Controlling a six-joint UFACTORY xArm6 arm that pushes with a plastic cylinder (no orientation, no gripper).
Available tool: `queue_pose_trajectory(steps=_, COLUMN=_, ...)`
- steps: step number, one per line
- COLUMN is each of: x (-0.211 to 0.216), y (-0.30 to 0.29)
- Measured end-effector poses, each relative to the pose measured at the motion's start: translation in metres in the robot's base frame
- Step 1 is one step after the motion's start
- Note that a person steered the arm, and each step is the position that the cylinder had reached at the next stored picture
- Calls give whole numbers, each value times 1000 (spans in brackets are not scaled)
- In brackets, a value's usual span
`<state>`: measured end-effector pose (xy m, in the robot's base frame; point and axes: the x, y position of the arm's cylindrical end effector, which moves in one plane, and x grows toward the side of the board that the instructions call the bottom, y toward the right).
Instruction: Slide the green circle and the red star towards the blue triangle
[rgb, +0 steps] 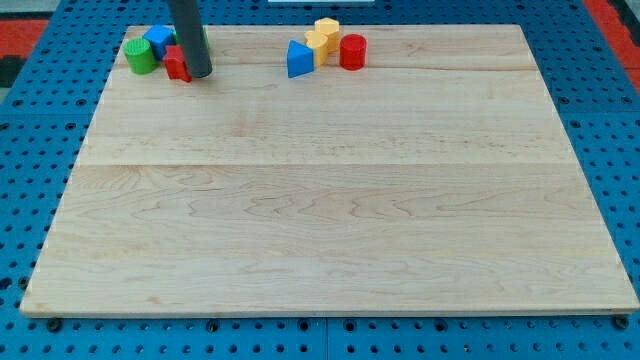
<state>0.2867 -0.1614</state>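
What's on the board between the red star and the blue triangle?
Only my tip, right beside the red star; beyond it, bare board up to the blue triangle, per the camera view.

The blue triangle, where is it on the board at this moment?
The blue triangle lies near the view's top edge of the board, slightly left of centre, touching the yellow blocks on its right; the red cylinder is just beyond them.

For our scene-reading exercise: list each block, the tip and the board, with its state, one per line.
green circle: top-left, beside blue block
blue block: behind red star
red star: touching my tip
blue triangle: upright, against yellow blocks
yellow blocks: clustered
red cylinder: upright
board: flat
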Motion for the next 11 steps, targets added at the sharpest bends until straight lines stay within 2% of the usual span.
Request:
queue_pose_trajectory(steps=3, x=9, y=0)
queue_pose_trajectory(steps=4, x=39, y=13)
queue_pose_trajectory(steps=5, x=60, y=-52)
queue_pose_trajectory(steps=6, x=36, y=-137)
queue_pose_trajectory(steps=11, x=23, y=-144)
